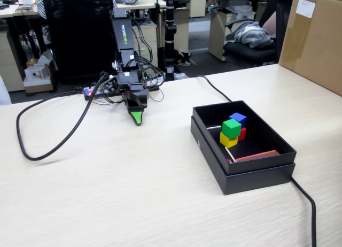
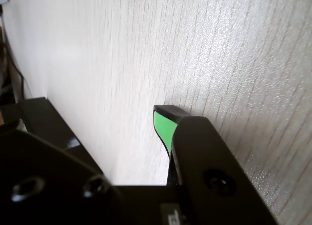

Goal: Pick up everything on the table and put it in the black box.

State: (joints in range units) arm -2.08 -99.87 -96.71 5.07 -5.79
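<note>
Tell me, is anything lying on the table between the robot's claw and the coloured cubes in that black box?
Nothing visible does. In the fixed view the gripper rests near the arm's base, and bare table stretches from it to the black box. Only the box's own wall lies between. The green cube, yellow cube, blue cube and red cube are inside.

1. Fixed view sits raised off the front of the table point(image 1: 133, 193), looking down and across toward 12 o'clock, far enough back to catch the whole arm and the office behind.
2. Wrist view rides right above the gripper point(image 2: 163, 115), super close, staring down at the same tabletop toward 6 o'clock.
3. Both share the gripper point(image 1: 137, 118) and the wood under it.
</note>
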